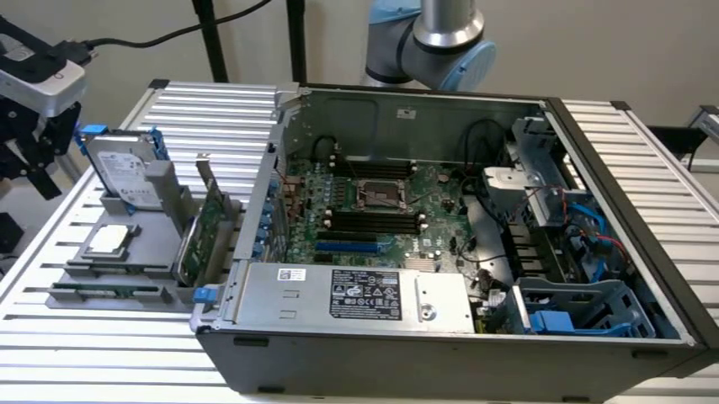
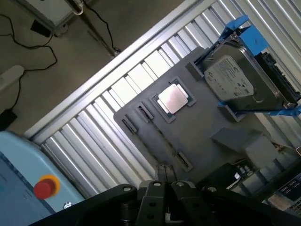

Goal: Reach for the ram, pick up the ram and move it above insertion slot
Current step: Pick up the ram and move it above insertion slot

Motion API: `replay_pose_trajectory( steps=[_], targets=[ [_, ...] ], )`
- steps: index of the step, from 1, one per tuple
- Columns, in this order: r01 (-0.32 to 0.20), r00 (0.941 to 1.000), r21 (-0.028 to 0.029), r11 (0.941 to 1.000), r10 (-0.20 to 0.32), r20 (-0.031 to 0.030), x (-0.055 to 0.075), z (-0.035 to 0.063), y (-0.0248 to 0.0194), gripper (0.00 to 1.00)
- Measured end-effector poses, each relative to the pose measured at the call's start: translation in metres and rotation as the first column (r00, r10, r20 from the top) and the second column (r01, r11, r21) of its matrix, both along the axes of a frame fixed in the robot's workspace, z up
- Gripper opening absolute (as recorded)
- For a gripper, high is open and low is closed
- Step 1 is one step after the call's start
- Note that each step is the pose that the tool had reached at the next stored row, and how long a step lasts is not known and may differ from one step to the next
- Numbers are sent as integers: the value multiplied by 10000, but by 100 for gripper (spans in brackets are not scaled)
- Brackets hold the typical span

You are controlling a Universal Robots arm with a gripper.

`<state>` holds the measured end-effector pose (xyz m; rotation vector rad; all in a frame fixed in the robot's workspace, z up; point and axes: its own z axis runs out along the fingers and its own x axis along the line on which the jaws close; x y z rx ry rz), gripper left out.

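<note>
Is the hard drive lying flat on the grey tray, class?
No: in the exterior view the hard drive stands up on its edge in a holder on the grey tray.

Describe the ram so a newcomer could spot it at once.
Left of the open computer case in the exterior view sits a grey holder tray. The ram lies along the tray's near edge, in front of the silver processor chip. It is a long, thin green stick, unlike the taller green expansion card standing upright beside the case.
</note>
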<state>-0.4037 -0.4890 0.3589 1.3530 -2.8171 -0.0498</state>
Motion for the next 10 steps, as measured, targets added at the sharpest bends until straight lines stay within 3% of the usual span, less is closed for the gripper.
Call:
replay_pose_trajectory(
  steps=[5, 10],
  targets=[
    [-915, 9958, -1, 9958, 915, 2, 1, -3, -1, 11],
    [-1812, 9835, -4, 9835, 1812, 23, 1, -9, 0, 11]
  ],
)
